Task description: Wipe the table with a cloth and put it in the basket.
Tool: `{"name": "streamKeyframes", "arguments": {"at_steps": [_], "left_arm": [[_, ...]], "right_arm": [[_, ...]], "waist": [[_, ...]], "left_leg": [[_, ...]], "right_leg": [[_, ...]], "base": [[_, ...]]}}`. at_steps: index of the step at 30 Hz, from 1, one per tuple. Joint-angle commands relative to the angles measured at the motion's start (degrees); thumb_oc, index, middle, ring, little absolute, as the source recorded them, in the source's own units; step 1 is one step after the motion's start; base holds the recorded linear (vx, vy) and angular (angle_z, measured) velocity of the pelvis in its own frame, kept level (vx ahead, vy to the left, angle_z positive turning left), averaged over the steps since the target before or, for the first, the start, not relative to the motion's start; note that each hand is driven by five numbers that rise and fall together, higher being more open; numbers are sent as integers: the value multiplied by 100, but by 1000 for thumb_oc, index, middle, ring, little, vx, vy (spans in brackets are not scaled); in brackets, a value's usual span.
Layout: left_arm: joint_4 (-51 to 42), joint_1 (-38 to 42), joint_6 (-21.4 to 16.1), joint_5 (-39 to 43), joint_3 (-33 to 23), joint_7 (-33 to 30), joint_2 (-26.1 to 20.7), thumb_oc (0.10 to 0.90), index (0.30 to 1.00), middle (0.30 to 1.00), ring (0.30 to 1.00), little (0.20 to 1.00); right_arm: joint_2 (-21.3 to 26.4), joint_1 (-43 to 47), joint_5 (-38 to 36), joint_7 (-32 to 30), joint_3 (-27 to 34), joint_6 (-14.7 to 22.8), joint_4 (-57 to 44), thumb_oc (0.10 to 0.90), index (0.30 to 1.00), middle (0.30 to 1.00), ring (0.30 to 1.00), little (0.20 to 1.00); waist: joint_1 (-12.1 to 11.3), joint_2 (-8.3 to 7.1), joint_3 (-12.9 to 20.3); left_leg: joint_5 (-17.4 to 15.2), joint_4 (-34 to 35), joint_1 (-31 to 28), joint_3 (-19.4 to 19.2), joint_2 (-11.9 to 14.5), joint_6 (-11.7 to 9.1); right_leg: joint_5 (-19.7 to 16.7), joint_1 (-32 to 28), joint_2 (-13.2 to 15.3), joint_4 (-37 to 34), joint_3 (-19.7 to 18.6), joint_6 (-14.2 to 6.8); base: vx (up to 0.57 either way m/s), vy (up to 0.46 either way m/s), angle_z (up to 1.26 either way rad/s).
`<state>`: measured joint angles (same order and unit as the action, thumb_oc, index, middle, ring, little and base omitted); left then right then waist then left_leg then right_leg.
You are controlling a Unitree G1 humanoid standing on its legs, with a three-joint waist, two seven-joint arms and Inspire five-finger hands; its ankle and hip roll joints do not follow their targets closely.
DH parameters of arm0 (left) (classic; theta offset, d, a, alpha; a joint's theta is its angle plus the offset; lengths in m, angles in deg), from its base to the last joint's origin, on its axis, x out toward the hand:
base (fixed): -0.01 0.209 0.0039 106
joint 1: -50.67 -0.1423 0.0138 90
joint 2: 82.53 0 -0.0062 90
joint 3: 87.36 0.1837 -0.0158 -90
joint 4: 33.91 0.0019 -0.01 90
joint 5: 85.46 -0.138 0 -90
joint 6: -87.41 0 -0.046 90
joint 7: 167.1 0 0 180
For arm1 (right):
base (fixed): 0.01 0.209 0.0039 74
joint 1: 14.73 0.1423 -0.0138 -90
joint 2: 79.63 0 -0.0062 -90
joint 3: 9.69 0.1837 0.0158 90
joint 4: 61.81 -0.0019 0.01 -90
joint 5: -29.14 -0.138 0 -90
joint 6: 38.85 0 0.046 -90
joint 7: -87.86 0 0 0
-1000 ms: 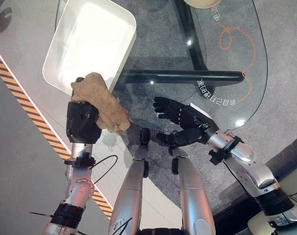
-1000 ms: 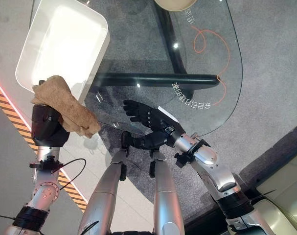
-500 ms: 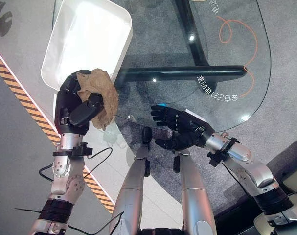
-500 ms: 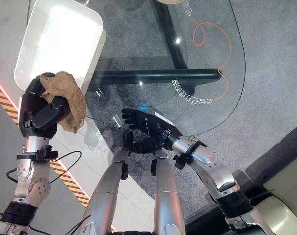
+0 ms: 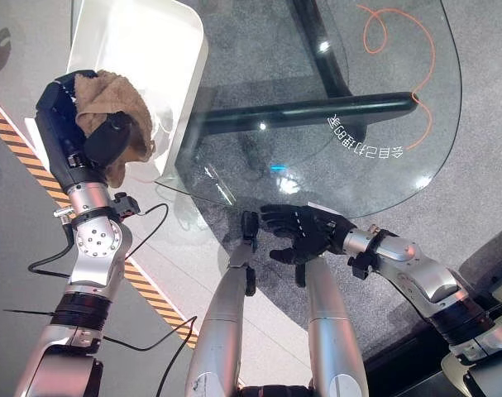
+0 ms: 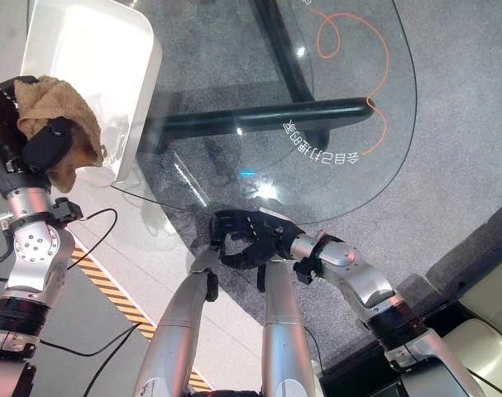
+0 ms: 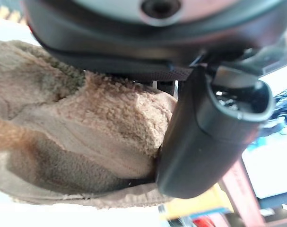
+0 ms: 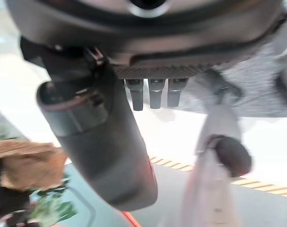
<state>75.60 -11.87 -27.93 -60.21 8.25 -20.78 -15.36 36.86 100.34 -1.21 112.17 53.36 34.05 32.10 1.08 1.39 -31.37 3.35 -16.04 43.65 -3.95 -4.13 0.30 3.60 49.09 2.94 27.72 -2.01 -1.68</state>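
**Release Hazards: Cloth Held at the Basket Rim**

While the cloth (image 5: 110,103) remains bunched in the left hand (image 5: 81,136), fingers and thumb curled round it, the deposit step is judged not yet done. The left wrist view confirms the grasp: the thumb (image 7: 209,137) presses the brown terry fabric against the palm.

**Position.** The left hand holds the cloth raised at the near corner of the white basket (image 5: 151,41), which sits at the left end of the glass surface (image 5: 333,83). A fold of cloth hangs below the hand, over or just outside the basket's near wall; which of the two cannot be told.

**Possible faults**
- Early release. If the fingers open before the bundle is fully over the basket's interior, the cloth may drape over the rim or drop to the floor (image 5: 19,248) beside the striped warning tape (image 5: 27,149).
- Snagging. Terry pile can cling to the fingers, so the cloth may come away late or partially.
- Basket shift. A hand lowered onto the near wall could push or tip the basket, which stands close to the surface's edge.

**Right hand.** The right hand (image 6: 246,240) hovers low at the near edge of the glass, fingers mostly open, holding nothing. It appears idle.
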Motion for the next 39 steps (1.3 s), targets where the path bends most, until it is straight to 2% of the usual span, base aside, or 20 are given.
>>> {"name": "streamKeyframes", "arguments": {"at_steps": [1,2,3,10,14,20,25,29,33,39], "left_arm": [[-215,553,-308,-755,-376,-499,-551,100,300,300,300,200],[-175,593,-248,-792,-355,-519,-566,100,300,300,300,200],[23,748,28,-1064,-258,-695,-641,100,300,300,300,200],[884,1295,727,-1064,112,-1044,-949,100,300,300,300,200],[1222,1648,682,-879,282,-1169,-1094,100,300,300,300,200],[1413,1925,735,-685,420,-894,-1100,100,300,300,300,200],[1705,2046,1095,-930,534,-880,-1116,100,300,300,300,200],[1881,2145,1195,-800,638,-965,-1194,100,300,300,300,200],[2020,2283,1003,-596,691,-919,-1235,100,300,300,300,200],[1956,2498,696,-463,752,-716,-1031,100,300,300,300,200]], "right_arm": [[-75,-69,-402,148,-219,169,-375,800,900,900,900,900],[-76,-54,-415,141,-230,153,-365,800,900,900,900,900],[-69,-10,-403,134,-275,122,-324,800,900,900,900,900],[43,89,-454,115,-366,-124,-348,800,900,900,900,900],[136,109,-643,80,-426,-90,-306,800,900,900,900,900],[100,94,-673,177,-435,-51,-276,800,900,900,900,900],[56,149,-609,166,-397,-199,-275,800,900,900,900,900],[127,176,-660,113,-386,-227,-282,800,900,900,900,900],[175,235,-816,92,-399,-147,-233,800,900,900,900,900],[114,383,-937,35,-439,-199,-228,800,900,900,900,900]], "waist": [[171,290,158],[173,290,158],[194,293,158],[290,253,158],[348,218,158],[360,224,158],[358,223,158],[369,200,158],[382,141,158],[387,69,158]], "left_leg": [[-467,-600,160,-122,-225,134],[-468,-606,169,-127,-224,133],[-468,-637,232,-145,-222,128],[-429,-666,464,-228,-164,109],[-437,-698,609,-250,-131,101],[-458,-722,707,-262,-151,99],[-434,-727,788,-286,-152,76],[-403,-737,868,-288,-136,71],[-407,-776,975,-290,-115,67],[-401,-792,1104,-296,-99,68]], "right_leg": [[-247,-124,-259,-623,137,100],[-250,-112,-259,-617,135,99],[-262,-44,-258,-604,125,94],[-364,218,-263,-628,75,47],[-398,396,-270,-583,68,9],[-419,532,-229,-539,109,-36],[-453,607,-189,-557,153,-64],[-495,674,-183,-563,148,-83],[-526,773,-174,-549,163,-104],[-546,915,-188,-488,171,-120]], "base": [[9,46,-1],[8,69,0],[5,57,0],[5,61,-3],[9,53,-1],[2,18,-1],[0,45,-3],[0,19,-1],[0,0,0],[0,0,0]]}}
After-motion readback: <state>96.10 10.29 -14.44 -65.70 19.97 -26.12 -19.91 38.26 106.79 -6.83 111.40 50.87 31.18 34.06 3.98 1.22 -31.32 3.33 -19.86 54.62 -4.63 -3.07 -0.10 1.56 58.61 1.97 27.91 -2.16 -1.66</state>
